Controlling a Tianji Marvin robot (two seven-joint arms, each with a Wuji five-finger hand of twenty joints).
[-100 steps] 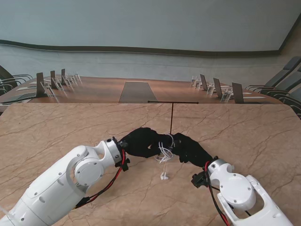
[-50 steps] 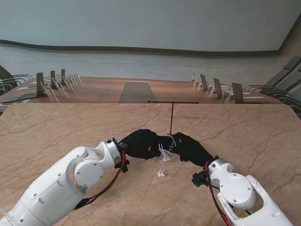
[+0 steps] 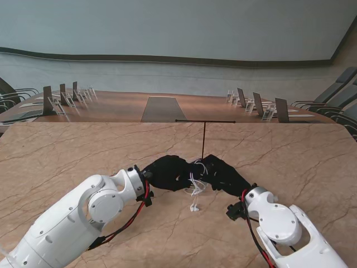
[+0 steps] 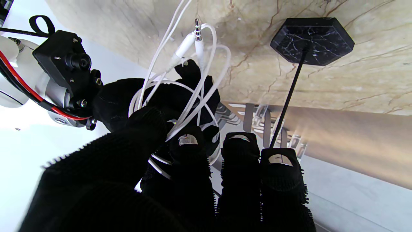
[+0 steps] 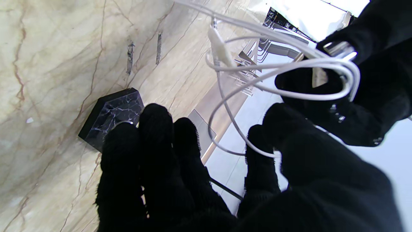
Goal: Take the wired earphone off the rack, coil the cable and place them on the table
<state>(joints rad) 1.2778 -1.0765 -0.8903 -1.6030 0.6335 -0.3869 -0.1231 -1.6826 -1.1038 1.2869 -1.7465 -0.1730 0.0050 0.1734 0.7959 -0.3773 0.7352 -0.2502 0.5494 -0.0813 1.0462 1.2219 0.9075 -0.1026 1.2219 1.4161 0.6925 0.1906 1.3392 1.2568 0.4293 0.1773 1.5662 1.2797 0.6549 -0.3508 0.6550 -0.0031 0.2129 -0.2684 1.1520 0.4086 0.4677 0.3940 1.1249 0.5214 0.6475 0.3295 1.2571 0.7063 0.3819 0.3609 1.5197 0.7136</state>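
Note:
The white earphone cable [image 3: 196, 180] is bunched in loops between my two black-gloved hands, above the table. My left hand [image 3: 167, 172] is shut on the loops from the left. From the right, my right hand [image 3: 226, 176] pinches the cable. The earbuds [image 3: 193, 207] dangle nearer to me, close to the table top. In the left wrist view the loops [image 4: 206, 87] wrap over the right hand [image 4: 128, 96], and the jack plug [image 4: 197, 29] sticks out. In the right wrist view the cable [image 5: 225, 96] runs from my thumb and forefinger to the left hand [image 5: 379, 80].
The thin black T-shaped rack [image 3: 203, 139] stands just beyond the hands, with nothing hanging on it. Its dark marble base [image 4: 311, 40] rests on the beige marble table [image 3: 290, 162]. Chairs and name stands line a farther table [image 3: 162, 106].
Both hands stay together holding the cable. The dangling earbuds have swung slightly, and the hands have shifted only a little.

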